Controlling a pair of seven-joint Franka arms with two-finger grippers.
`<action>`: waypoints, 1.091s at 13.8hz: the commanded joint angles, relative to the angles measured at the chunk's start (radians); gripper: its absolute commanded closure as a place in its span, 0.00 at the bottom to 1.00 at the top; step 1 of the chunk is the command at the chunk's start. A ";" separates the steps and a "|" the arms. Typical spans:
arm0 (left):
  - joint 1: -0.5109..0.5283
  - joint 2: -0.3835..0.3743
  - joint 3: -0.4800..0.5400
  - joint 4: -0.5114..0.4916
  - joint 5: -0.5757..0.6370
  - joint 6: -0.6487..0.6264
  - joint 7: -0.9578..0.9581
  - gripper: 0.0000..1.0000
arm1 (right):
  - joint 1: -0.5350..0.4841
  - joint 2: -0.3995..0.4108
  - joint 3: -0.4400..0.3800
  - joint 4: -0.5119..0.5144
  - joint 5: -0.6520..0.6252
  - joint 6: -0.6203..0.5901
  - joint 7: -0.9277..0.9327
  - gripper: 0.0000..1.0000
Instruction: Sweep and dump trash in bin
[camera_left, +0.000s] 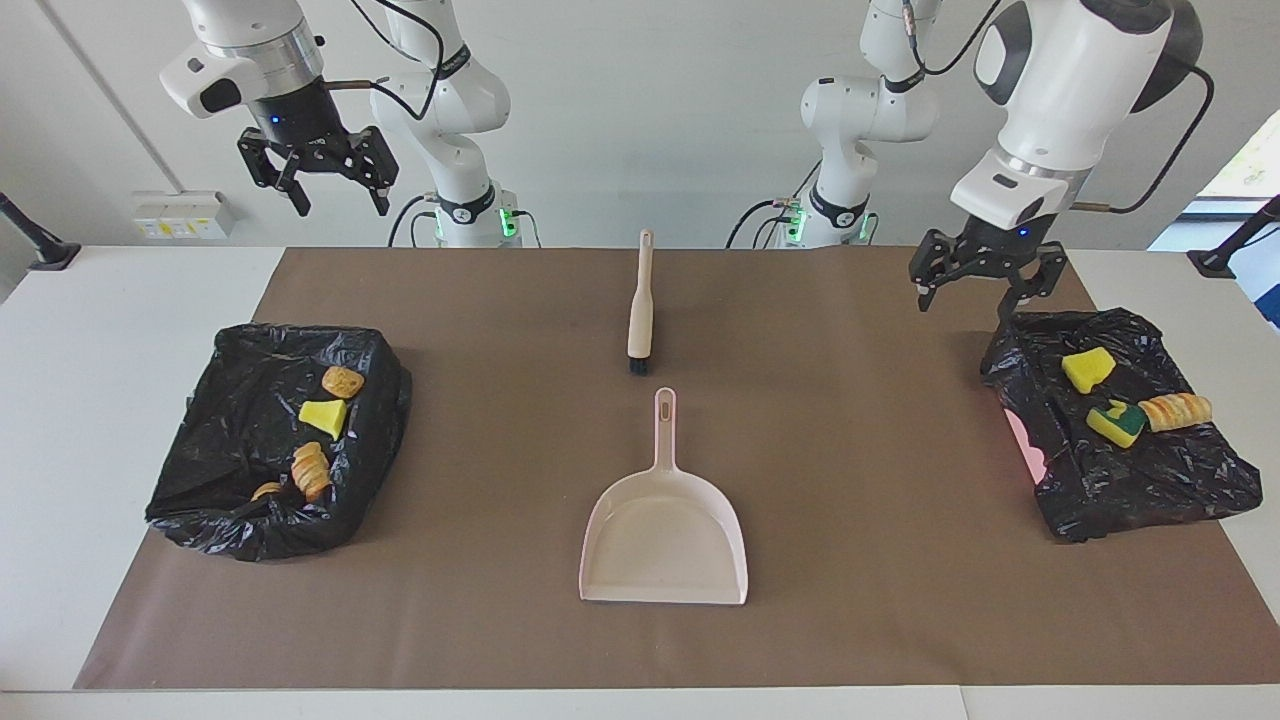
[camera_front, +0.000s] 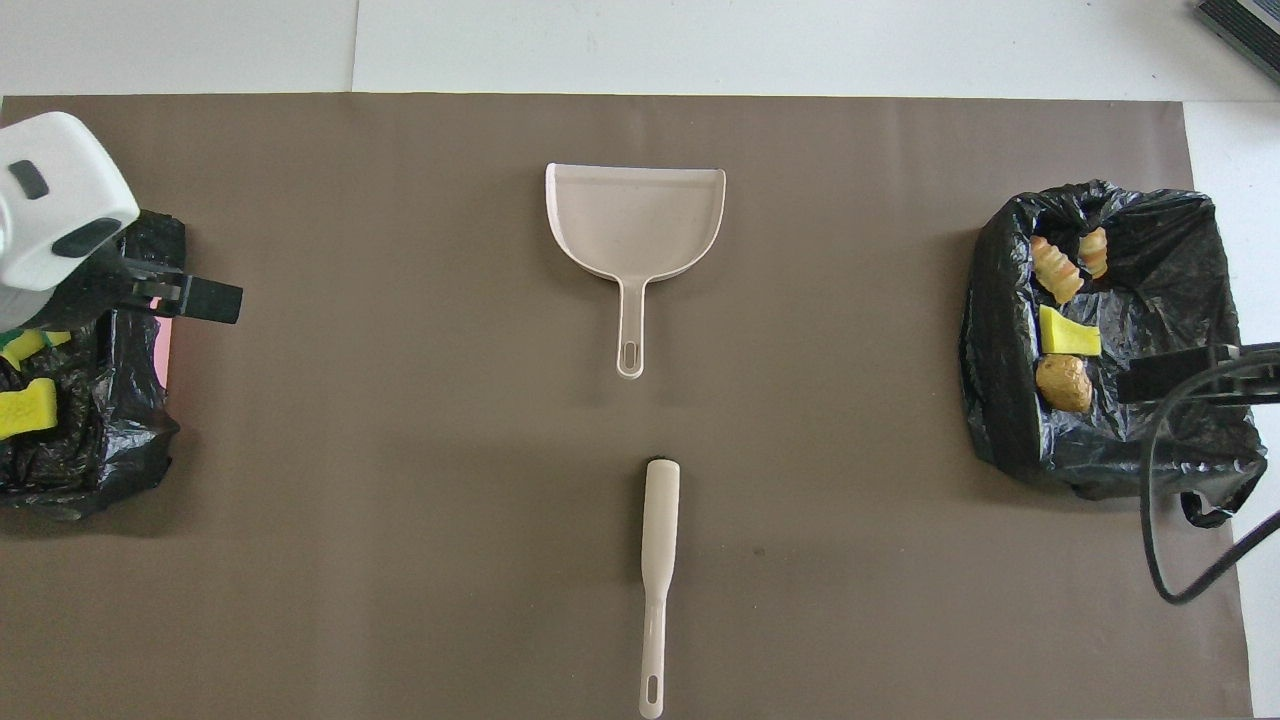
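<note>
Both claws hang in the air with fingers spread and nothing in them. Left claw (camera_left: 980, 285) is over the edge of the brown mat (camera_left: 860, 450), just beside the black-bagged bin (camera_left: 1130, 480) at the left arm's end of the desk (camera_left: 110, 330); in the overhead view its tip (camera_front: 195, 298) shows by that bin's rim. Right claw (camera_left: 318, 178) is raised high at the right arm's end, above the black-bagged bin there, and that arm waits. The trash lies in two lots. On the bag at the left arm's end sit a yellow sponge wedge (camera_left: 1088, 368), a green-backed sponge (camera_left: 1116, 422) and a striped bread roll (camera_left: 1176, 410) touching it. In the other black-bagged bin (camera_left: 250, 520), at the right arm's end, lie a small brown bun (camera_left: 342, 381), a yellow wedge (camera_left: 324, 414), a ridged roll (camera_left: 311, 469) and a further small bread piece (camera_left: 266, 490) half hidden in the folds. In the middle of the mat the pale pink dustpan (camera_left: 664, 540) lies flat and holds nothing, its handle pointing toward the robots. Nearer to the robots, in line with that handle and a little apart from it, lies the beige-handled brush (camera_left: 640, 305), bristle end toward the dustpan.
</note>
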 joint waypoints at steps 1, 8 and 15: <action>0.043 0.015 -0.009 0.155 -0.015 -0.159 0.050 0.00 | 0.012 -0.059 0.021 -0.074 0.000 0.015 0.034 0.00; 0.111 0.086 -0.017 0.359 -0.051 -0.326 0.063 0.00 | -0.002 -0.014 0.018 -0.013 -0.007 0.044 0.026 0.00; 0.109 0.012 -0.018 0.235 -0.051 -0.292 0.049 0.00 | -0.002 -0.019 0.018 -0.017 -0.021 0.041 0.022 0.00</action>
